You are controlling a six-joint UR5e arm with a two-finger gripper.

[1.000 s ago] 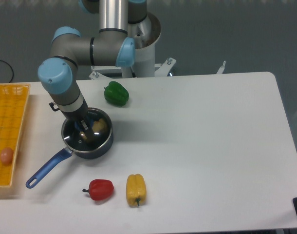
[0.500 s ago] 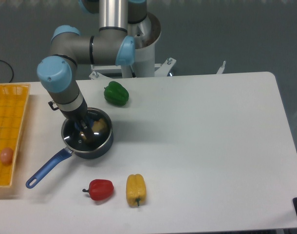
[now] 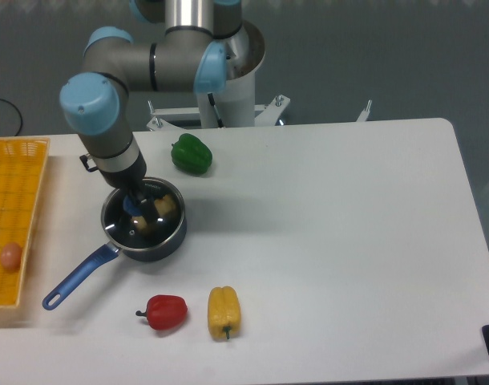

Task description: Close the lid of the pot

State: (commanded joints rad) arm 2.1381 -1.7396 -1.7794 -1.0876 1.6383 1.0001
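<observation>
The black pot (image 3: 171, 238) with its long blue handle (image 3: 76, 277) stands at the table's left. The glass lid (image 3: 116, 226) lies flat on the pot's rim, covering it. Its blue knob (image 3: 134, 210) shows between the fingers. My gripper (image 3: 139, 208) hangs straight down over the lid's middle, open, with a finger on each side of the knob. A pale object shows through the glass inside the pot.
A green pepper (image 3: 191, 154) lies just behind the pot. A red pepper (image 3: 166, 311) and a yellow pepper (image 3: 224, 311) lie in front of it. A yellow basket (image 3: 12, 192) at the left edge holds a pinkish round item (image 3: 10, 256).
The arm has risen a little above the pot. The fingers have come apart around the knob, and the lid has stayed on the pot.
</observation>
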